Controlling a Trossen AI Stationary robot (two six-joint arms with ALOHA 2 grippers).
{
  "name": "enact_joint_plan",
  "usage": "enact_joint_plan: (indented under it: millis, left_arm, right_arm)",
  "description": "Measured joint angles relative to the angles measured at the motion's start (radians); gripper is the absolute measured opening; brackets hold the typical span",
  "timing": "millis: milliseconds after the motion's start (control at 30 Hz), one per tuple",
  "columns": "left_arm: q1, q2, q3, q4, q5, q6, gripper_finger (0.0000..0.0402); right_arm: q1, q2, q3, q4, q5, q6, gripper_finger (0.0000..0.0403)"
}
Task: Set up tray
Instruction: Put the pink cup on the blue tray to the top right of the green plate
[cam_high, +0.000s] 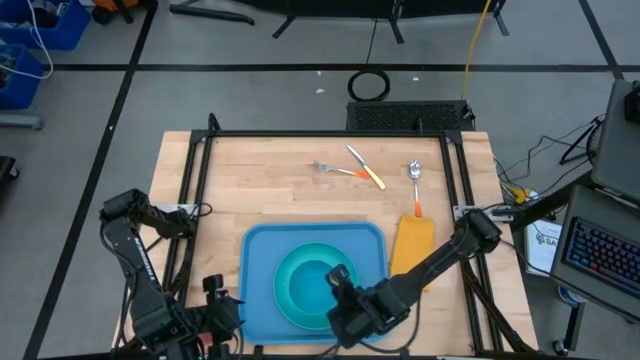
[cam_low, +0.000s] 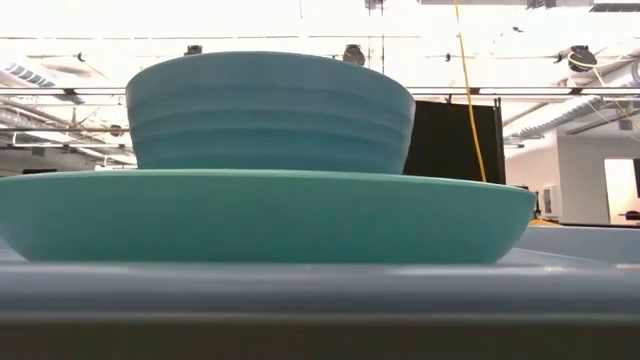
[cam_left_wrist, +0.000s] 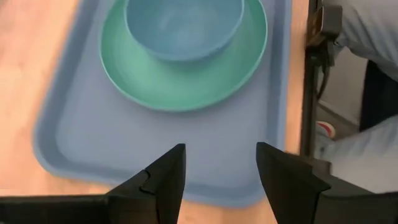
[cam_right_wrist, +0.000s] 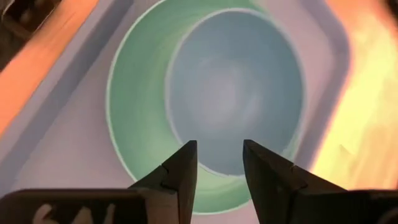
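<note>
Directly beneath the right hand (cam_right_wrist: 219, 163), fingers parted and empty, tray (cam_high: 258, 270) holding plate (cam_high: 285, 300) and bowl (cam_high: 312, 280).

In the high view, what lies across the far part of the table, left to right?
Fork → knife → spoon.

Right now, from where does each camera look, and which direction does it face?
High: above the table, facing down at a slant; tray, fork, spoon, both arms.
Low: at tabletop height, level; bowl on plate; no robot part.
Left wrist: behind the open left gripper, toward the tray.
Right wrist: over the bowl, right gripper open.
All views share bowl and plate.
</note>
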Motion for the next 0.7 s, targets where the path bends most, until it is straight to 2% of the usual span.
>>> enact_joint_plan:
  millis: [300, 500, 700]
  left_arm:
    - [-0.003, 0.000, 0.000, 0.001, 0.236, -0.178, 0.0200]
    - [-0.063, 0.000, 0.000, 0.012, 0.262, -0.344, 0.0200]
    - [-0.119, 0.000, 0.000, 0.014, 0.289, -0.515, 0.0200]
  right_arm:
    - [0.030, -0.028, -0.001, -0.034, 0.111, 0.153, 0.0121]
    - [0.036, -0.058, -0.110, -0.044, 0.181, 0.210, 0.0121]
    - [0.036, -0.175, -0.317, 0.097, 0.205, 0.228, 0.0117]
